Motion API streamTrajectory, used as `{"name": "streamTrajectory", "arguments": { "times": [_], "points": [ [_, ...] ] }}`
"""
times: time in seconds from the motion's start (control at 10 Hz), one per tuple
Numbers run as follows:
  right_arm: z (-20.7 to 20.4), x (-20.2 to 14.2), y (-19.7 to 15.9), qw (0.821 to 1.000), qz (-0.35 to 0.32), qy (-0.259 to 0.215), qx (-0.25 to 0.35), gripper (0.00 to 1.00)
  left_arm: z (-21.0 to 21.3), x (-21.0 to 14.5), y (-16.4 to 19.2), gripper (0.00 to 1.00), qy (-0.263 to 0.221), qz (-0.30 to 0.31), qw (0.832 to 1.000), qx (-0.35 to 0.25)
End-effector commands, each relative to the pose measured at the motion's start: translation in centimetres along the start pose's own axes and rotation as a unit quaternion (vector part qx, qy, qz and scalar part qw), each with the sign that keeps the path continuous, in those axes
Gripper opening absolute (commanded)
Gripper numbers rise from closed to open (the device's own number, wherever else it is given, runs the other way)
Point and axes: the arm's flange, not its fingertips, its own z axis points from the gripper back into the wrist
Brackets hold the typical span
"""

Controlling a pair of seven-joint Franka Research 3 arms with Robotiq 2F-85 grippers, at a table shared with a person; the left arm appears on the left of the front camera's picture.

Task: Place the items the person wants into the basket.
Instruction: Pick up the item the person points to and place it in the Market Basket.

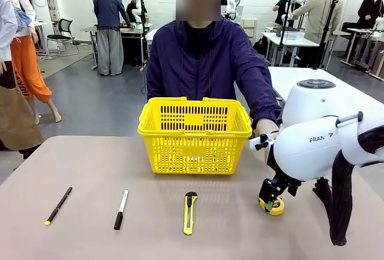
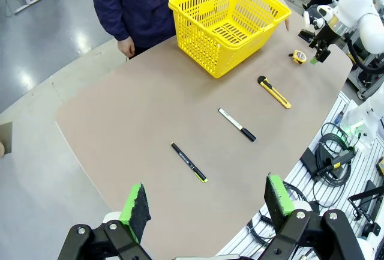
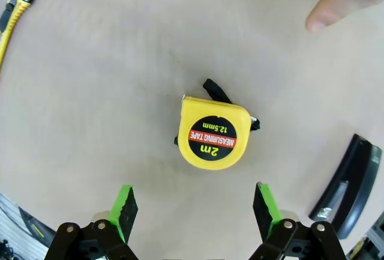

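While the right gripper (image 1: 269,198) half-hides the tape measure (image 1: 278,208) head-on, its wrist view shows it untouched beneath wide-open jaws.

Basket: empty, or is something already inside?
Empty, as far as visible: inside the basket, the left wrist view shows bare slotted floor.

The worktop (image 1: 90,170) is a smooth, matt brown surface. On it the basket (image 1: 195,134) is shiny moulded yellow plastic. Right of the basket, the tape measure (image 3: 213,134) has a smooth yellow plastic shell (with a glossy printed label on top). Behind the basket, the person (image 1: 204,62) wears a soft, matt cloth jacket (image 1: 240,86). The right hand (image 3: 194,197) has matt green pads (image 3: 125,209).
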Motion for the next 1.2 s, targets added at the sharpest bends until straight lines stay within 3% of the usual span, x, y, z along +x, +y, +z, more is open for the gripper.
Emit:
{"name": "streamTrajectory", "arguments": {
  "times": [0.0,1.1],
  "points": [
    [-1.1,1.5,-0.1,1.0,0.001,0.003,-0.015,1.0,0.1,0.0,0.1,1.0,-0.004,-0.009,1.0,-0.006],
    [-4.6,4.3,-2.9,1.0,0.012,0.022,0.001,1.0,0.1,0.0,0.1,1.0,-0.004,-0.009,1.0,-0.006]
  ]
}}
